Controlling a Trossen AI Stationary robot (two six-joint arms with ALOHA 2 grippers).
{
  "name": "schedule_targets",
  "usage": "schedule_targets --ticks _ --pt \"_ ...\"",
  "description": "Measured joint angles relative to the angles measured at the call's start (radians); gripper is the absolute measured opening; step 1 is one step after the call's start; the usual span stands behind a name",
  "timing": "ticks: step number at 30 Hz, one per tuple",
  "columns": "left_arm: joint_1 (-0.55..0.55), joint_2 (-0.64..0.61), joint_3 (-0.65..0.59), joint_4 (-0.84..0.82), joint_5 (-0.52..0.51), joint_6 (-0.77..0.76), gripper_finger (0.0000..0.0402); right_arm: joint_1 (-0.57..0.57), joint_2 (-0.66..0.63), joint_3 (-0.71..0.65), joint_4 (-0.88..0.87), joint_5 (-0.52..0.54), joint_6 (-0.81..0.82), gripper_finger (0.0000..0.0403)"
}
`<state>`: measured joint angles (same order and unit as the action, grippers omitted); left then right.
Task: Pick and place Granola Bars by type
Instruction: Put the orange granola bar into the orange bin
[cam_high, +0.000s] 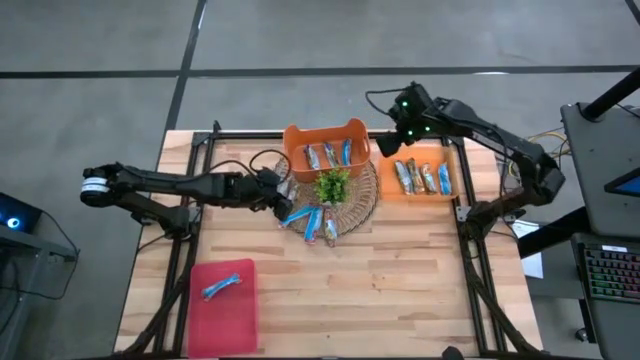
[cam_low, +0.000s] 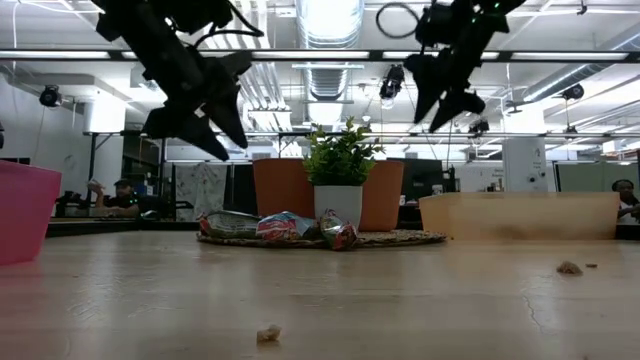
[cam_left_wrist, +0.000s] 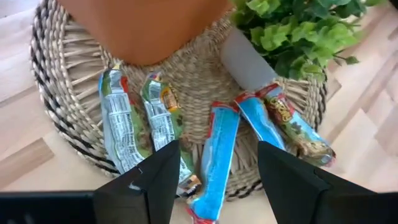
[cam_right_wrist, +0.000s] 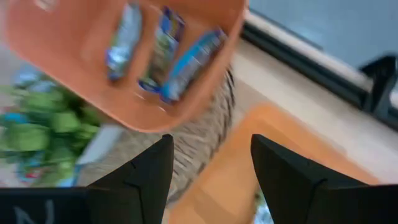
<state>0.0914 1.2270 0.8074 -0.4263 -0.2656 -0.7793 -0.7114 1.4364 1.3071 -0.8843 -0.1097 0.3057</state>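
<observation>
Hovering above the round woven straw mat (cam_high: 352, 205), the left gripper (cam_high: 284, 197) holds its two dark fingers (cam_left_wrist: 158, 177) spread apart with nothing between them. On the mat, just below those fingers, lies a loose cluster of shiny wrapped granola bars (cam_left_wrist: 219, 158), blue ones and blue-white ones fanned side by side on the mat's left and near edge. A small green leafy plant in a white pot (cam_high: 333, 186) stands at the mat's centre, right of the bars. Behind the plant, resting partly on the mat's far edge, an orange plastic bin (cam_high: 295, 137) holds three blue-white bars (cam_right_wrist: 163, 53). Right of the mat, a shallow orange tray (cam_high: 452, 158) carries brownish-tan and blue bars (cam_high: 421, 177) laid in a row. The right gripper (cam_high: 396, 138) hangs in the air over the gap between the bin and the tray, its fingers (cam_right_wrist: 286, 171) released and empty. Well away from the mat, on the near left part of the wooden tabletop (cam_high: 400, 280), a pink rectangular container (cam_high: 200, 320) holds a single blue bar (cam_high: 221, 287).
</observation>
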Motion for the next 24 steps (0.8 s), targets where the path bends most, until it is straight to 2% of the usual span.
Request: schedule_targets --ticks 7,13,18,24 --pt "0.000 0.069 -0.020 0.012 -0.024 -0.034 0.0195 0.020 -0.071 0.000 0.057 -0.031 -0.014 0.0206" --pt "0.000 0.204 0.053 0.008 -0.050 -0.090 0.0195 0.031 -0.083 0.000 0.057 -0.051 -0.019 0.0206" --pt "0.001 0.318 0.134 -0.083 -0.077 -0.130 0.0195 0.032 -0.087 0.000 0.051 -0.059 -0.022 0.0206" --pt "0.001 0.393 0.170 -0.131 -0.079 -0.161 0.0195 0.031 -0.093 0.000 0.051 -0.059 -0.053 0.0206"
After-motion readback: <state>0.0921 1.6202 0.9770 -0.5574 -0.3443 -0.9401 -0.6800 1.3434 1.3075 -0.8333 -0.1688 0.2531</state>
